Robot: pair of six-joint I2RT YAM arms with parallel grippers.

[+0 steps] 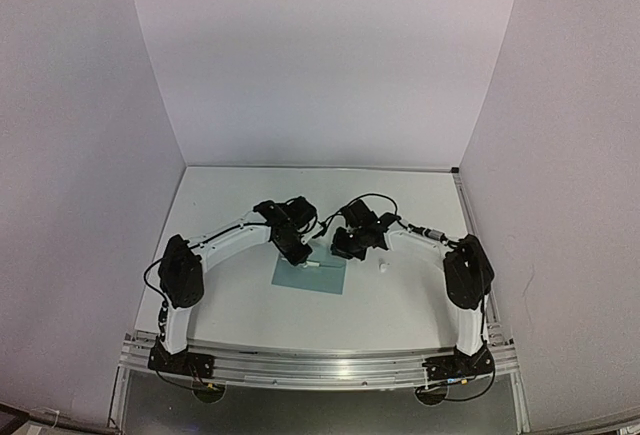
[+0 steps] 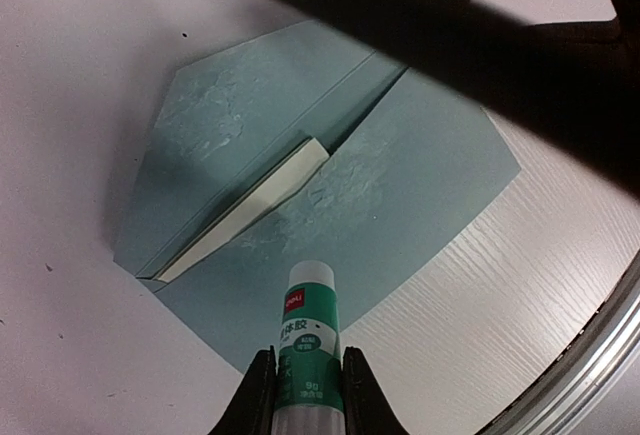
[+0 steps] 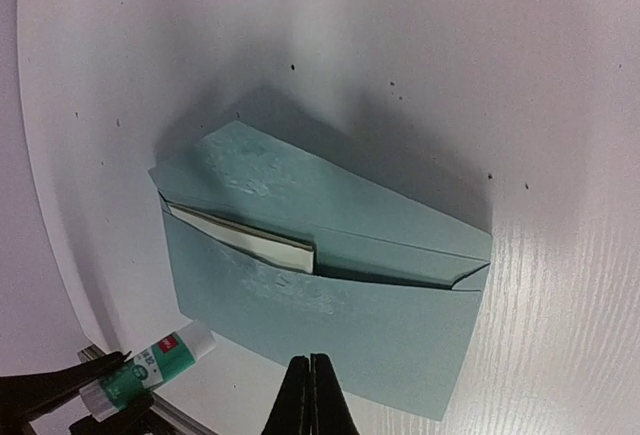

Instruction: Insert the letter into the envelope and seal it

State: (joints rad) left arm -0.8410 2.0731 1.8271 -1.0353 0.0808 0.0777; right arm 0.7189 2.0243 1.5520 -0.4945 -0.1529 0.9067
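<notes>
The teal envelope (image 1: 312, 277) lies flat between the arms with its flap (image 3: 300, 180) open and pale glue smears on it. The cream letter (image 3: 245, 237) sits inside the pocket, with only its top edge showing at the left end; it also shows in the left wrist view (image 2: 262, 205). My left gripper (image 2: 305, 355) is shut on a green-and-white glue stick (image 2: 309, 330) and holds it just above the envelope's (image 2: 420, 185) near part. My right gripper (image 3: 308, 380) is shut and empty, with its tips at the near edge of the envelope (image 3: 340, 325).
A small white cap-like piece (image 1: 383, 268) lies on the table right of the envelope. White walls enclose the table on three sides. A metal rail (image 1: 320, 363) runs along the near edge. The glue stick also shows at the lower left of the right wrist view (image 3: 160, 357).
</notes>
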